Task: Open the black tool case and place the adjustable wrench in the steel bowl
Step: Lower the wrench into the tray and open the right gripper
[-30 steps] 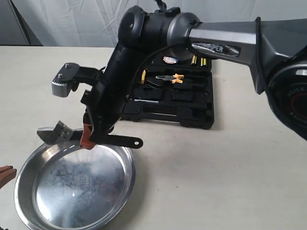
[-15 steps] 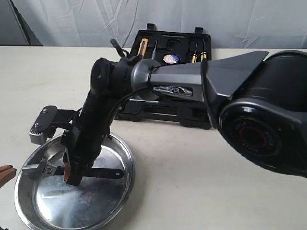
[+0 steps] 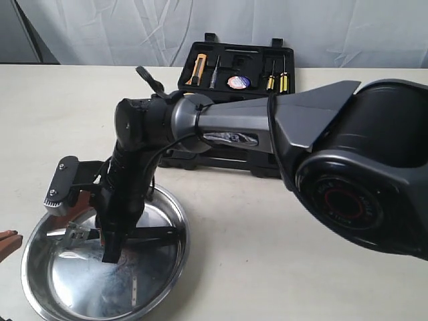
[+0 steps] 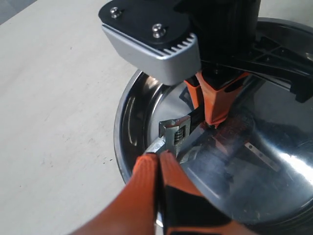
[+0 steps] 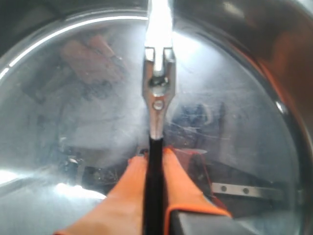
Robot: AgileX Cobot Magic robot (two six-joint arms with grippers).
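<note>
Left gripper (image 3: pixel 7 242): at the far left edge of the table (image 3: pixel 267 267), just outside the steel bowl. Its orange fingers (image 4: pixel 146 191) are pressed together with nothing between them.

Steel bowl (image 3: pixel 157 277): wide, shallow and shiny, on the near left part of the table, in front of the case and apart from it.

Adjustable wrench (image 3: pixel 150 233): inside the bowl's rim and low over its floor. It lies roughly level, silver head (image 4: pixel 173 134) to the left and black handle running right. Whether it touches the steel I cannot tell.

Right gripper (image 3: pixel 107 249): reaching across from the right and pointing down into the bowl. Its orange fingers (image 5: pixel 132 176) are clamped on either side of the wrench handle, just behind the head (image 5: pixel 157 88).

Black tool case (image 3: pixel 254 67): open at the back centre of the table, lid raised and base partly hidden behind the right arm.

Contents in the lid: an orange-handled tool (image 3: pixel 196 68), a slim grey tool (image 3: pixel 214 70), a round red, white and blue item (image 3: pixel 237 81) and two yellow-handled screwdrivers (image 3: pixel 271 81).
</note>
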